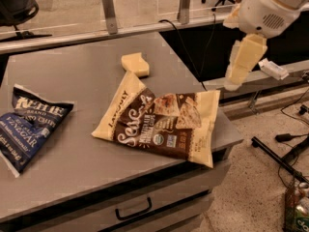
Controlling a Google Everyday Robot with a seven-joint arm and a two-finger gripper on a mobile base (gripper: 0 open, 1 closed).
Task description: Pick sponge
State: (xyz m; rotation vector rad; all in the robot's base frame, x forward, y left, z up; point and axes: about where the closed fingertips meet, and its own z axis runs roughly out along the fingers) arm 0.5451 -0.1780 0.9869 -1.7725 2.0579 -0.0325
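Observation:
The sponge (135, 64) is a small pale yellow foam block with wavy sides. It lies flat on the grey table (72, 86), toward the back middle, just behind the top corner of a cream-and-brown chip bag (164, 122). My gripper (231, 83) hangs from the white arm at the upper right. It points down, in the air above and just beyond the table's right edge. It is well to the right of the sponge and holds nothing that I can see.
A blue chip bag (29, 127) lies at the table's left front. A drawer handle (133, 209) shows below the front edge. Posts (110, 11) and a rail run behind the table. Cables and a stand leg (277, 158) lie on the floor at right.

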